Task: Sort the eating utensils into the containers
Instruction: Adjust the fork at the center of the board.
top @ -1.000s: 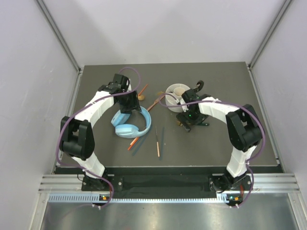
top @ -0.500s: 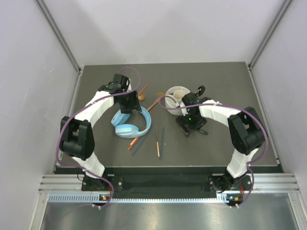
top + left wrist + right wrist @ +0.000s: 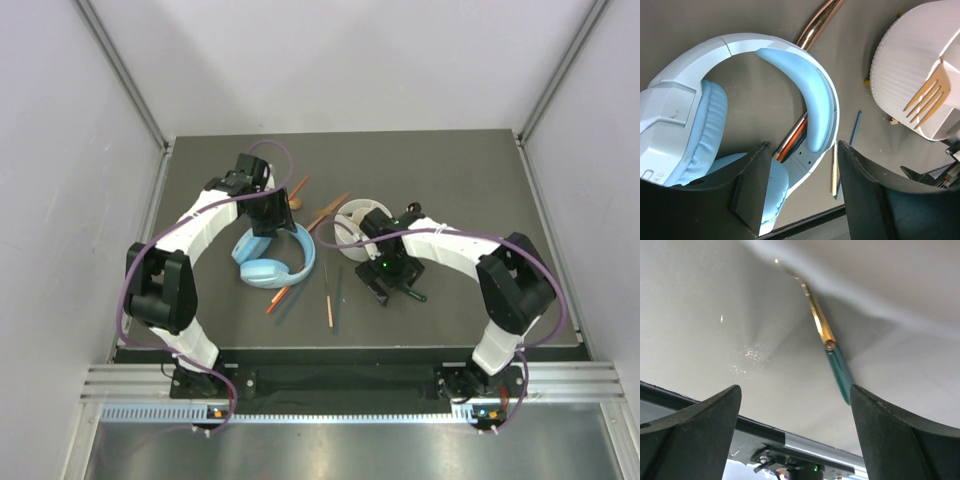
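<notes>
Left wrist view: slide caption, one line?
Open left gripper above light blue headphones; gold fork in the white holder beside them.

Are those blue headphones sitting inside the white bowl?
No, the headphones lie on the table beside the white bowl, with a gap between them.

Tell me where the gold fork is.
Left wrist view, right side: the gold fork pokes its tines over the wall of the white holder, across from the blue headphones.

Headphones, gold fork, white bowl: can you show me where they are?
headphones [image 3: 807,90], left wrist view, on the padded headband.
gold fork [image 3: 930,97], left wrist view, on its tines.
white bowl [image 3: 905,75], left wrist view, on its ribbed outer wall.
</notes>
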